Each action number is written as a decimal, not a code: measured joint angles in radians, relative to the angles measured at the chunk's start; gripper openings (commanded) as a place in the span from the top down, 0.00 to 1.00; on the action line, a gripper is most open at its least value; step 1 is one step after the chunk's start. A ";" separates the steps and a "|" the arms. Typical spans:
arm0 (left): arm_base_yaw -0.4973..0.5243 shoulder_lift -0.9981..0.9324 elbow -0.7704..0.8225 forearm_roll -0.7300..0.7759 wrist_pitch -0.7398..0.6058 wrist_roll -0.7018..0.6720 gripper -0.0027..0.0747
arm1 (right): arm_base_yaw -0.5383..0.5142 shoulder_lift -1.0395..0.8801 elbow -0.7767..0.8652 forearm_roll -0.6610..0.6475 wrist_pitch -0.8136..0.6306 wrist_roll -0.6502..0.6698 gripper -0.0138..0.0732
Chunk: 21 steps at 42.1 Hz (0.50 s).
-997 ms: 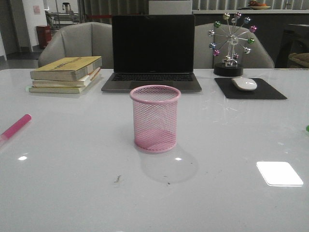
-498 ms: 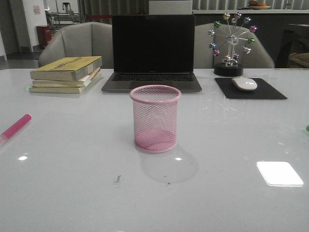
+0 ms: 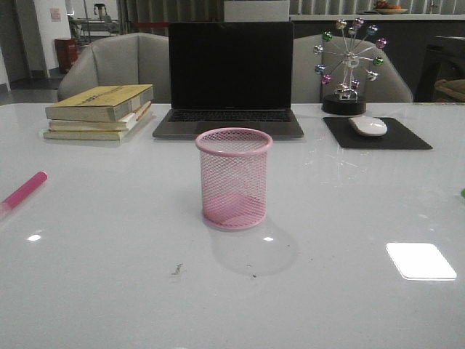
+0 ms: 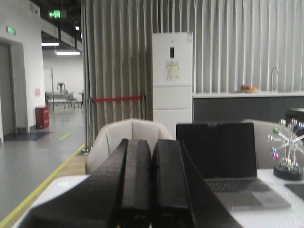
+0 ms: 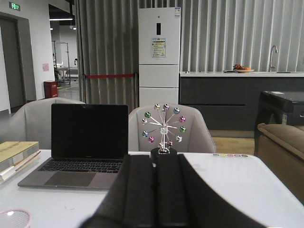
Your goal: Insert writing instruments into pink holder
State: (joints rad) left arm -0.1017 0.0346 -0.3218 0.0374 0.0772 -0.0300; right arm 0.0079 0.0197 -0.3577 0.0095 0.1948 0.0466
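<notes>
1. Front view unchanged from earlier frames: holder upright mid-table, empty.
2. Pink marker lies flat at the table's left edge; green marker barely visible at the right edge.
3. Left gripper and right gripper: fingers pressed together, holding nothing.

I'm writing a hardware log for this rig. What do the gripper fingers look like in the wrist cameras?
The left gripper has two thick, flat-sided, matte black fingers with a foam-like padded look. The right gripper has the same broad black fingers. No cables, labels or markings show on either.
</notes>
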 measured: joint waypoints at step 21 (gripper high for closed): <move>0.000 0.369 -0.367 -0.056 0.379 0.000 0.85 | 0.000 0.348 -0.306 0.000 0.404 0.000 0.81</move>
State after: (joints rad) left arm -0.1017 0.4036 -0.6887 -0.0189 0.4559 -0.0300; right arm 0.0079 0.3673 -0.6637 0.0095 0.5984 0.0466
